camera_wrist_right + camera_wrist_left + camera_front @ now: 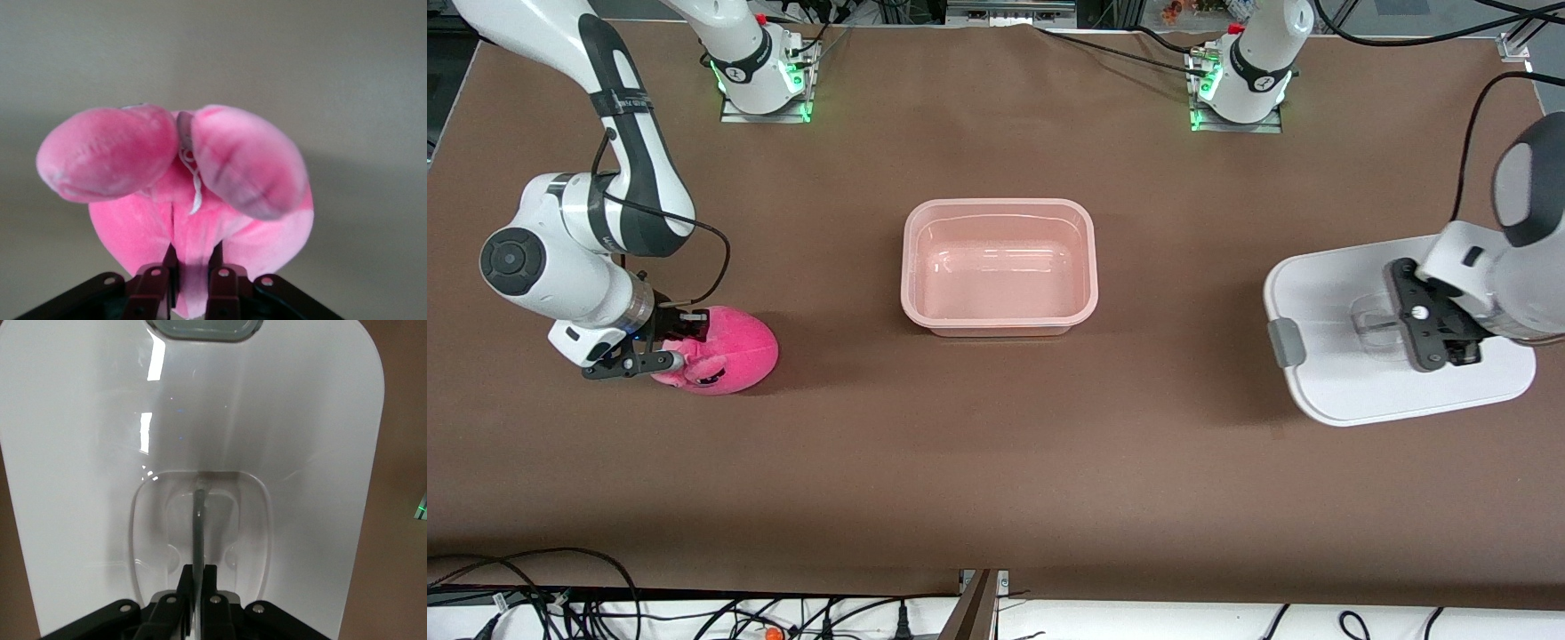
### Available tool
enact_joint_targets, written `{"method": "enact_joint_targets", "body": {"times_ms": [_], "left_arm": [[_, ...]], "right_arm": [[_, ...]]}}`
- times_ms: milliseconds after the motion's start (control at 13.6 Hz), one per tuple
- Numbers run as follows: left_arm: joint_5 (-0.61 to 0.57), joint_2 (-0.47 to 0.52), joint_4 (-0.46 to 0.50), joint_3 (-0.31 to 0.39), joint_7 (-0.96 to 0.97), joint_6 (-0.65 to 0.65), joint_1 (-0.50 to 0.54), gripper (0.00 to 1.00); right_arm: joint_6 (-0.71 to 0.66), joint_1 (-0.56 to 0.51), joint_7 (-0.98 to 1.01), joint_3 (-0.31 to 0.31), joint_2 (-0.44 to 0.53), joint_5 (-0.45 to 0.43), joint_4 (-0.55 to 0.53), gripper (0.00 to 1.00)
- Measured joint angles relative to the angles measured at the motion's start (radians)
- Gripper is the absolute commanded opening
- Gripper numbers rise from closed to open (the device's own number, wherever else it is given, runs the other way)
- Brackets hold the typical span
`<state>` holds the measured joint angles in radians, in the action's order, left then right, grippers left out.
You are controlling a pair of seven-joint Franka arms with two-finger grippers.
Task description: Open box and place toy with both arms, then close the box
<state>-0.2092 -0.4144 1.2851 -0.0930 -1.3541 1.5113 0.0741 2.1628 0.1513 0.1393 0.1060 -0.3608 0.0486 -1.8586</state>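
The box's translucent pink tub stands open and empty in the middle of the table. Its white lid is off the tub, at the left arm's end of the table. My left gripper is shut on the lid's clear centre handle, which runs between the jaws of the left gripper in the left wrist view. The bright pink plush toy sits on the table at the right arm's end. My right gripper is closing on a fold of the toy; the right gripper's jaws press into the plush.
A grey side clip sticks out from the lid's edge toward the tub. Both arm bases stand along the table's edge farthest from the front camera. Cables lie off the nearest edge. Bare brown tabletop lies between toy, tub and lid.
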Motion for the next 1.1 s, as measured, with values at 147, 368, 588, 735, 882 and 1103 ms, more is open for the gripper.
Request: {"method": "enact_joint_targets", "body": {"times_ms": [147, 368, 588, 735, 882, 1103], "left_arm": [[0.0, -0.001, 0.0, -0.002, -0.012, 0.0, 0.037, 0.0], [0.0, -0.001, 0.0, -0.006, -0.014, 0.0, 0.05, 0.0], [0.0, -0.001, 0.0, -0.013, -0.014, 0.0, 0.05, 0.0], [0.0, -0.001, 0.0, -0.015, -0.014, 0.0, 0.048, 0.0], [0.0, -0.001, 0.0, -0.016, -0.014, -0.001, 0.047, 0.0], [0.0, -0.001, 0.0, -0.016, -0.014, -0.001, 0.048, 0.0]], "right_arm": [[-0.104, 0.015, 0.0, -0.006, 0.004, 0.0, 0.082, 0.0], [-0.229, 0.053, 0.0, -0.011, 0.011, 0.001, 0.183, 0.0], [-0.353, 0.096, 0.014, -0.017, 0.013, 0.001, 0.267, 0.0], [-0.433, 0.155, 0.024, -0.036, 0.013, 0.001, 0.319, 0.0], [-0.468, 0.265, 0.023, -0.05, 0.012, -0.005, 0.359, 0.0], [-0.514, 0.439, 0.015, -0.054, -0.021, -0.019, 0.45, 0.0]]}}
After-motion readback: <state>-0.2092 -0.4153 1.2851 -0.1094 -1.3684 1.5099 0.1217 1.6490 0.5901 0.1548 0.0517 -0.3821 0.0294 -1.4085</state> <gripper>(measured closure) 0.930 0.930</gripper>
